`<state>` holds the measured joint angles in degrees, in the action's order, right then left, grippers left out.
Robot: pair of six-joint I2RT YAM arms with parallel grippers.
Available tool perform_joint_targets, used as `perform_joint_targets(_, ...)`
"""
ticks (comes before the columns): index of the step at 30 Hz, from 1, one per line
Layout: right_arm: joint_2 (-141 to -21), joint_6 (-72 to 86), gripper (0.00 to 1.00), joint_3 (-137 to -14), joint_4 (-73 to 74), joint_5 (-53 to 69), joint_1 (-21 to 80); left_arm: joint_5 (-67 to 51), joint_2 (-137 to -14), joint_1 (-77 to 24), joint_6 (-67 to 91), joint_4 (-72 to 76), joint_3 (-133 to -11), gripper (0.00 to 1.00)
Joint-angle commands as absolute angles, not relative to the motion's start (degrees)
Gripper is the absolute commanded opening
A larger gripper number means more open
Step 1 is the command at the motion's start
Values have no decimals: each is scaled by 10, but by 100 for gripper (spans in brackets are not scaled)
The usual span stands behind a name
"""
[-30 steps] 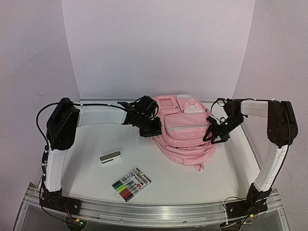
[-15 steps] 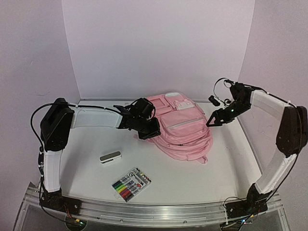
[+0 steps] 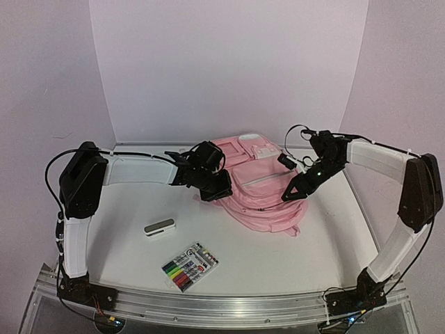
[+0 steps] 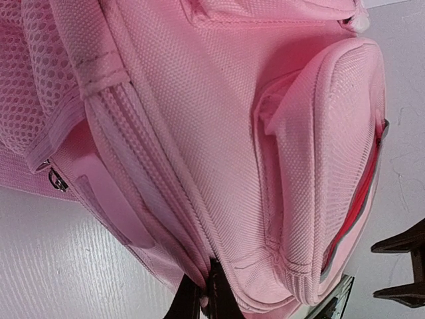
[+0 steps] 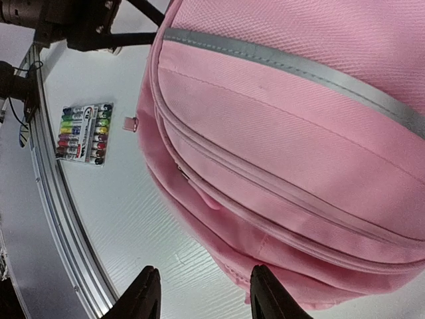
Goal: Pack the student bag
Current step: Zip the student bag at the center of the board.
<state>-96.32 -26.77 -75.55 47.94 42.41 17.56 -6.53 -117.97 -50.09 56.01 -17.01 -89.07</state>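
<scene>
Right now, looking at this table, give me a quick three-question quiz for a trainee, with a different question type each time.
1. True or false: the left gripper is shut on the student bag.
2. Which lies closest to the arms' bases? A: the marker pack. B: the small white block. C: the student bag.
3. Fill in: the right gripper has its jaws ___.
Key: 1 true; 2 A; 3 open.

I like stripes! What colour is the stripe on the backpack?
Silver-grey stripe on the pink backpack, clearest in the right wrist view.
</scene>
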Motion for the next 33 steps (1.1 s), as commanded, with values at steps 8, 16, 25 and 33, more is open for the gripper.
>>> perform_joint_targets(8, -1013, -242, 39, -700, 354, 351, 237, -105, -1184, -511, 553, -181, -945, 0)
perform_joint_targets(16, -1027, -229, 39, -700, 315, 341, 261, -114, -1183, -511, 553, -174, -951, 0)
perform_joint_targets(25, -1044, -211, 34, -700, 269, 322, 286, -124, -1183, -511, 549, -170, -961, 0)
perform_joint_targets(33, -1062, -204, 21, -705, 251, 309, 299, -128, -1182, -510, 548, -170, -960, 0)
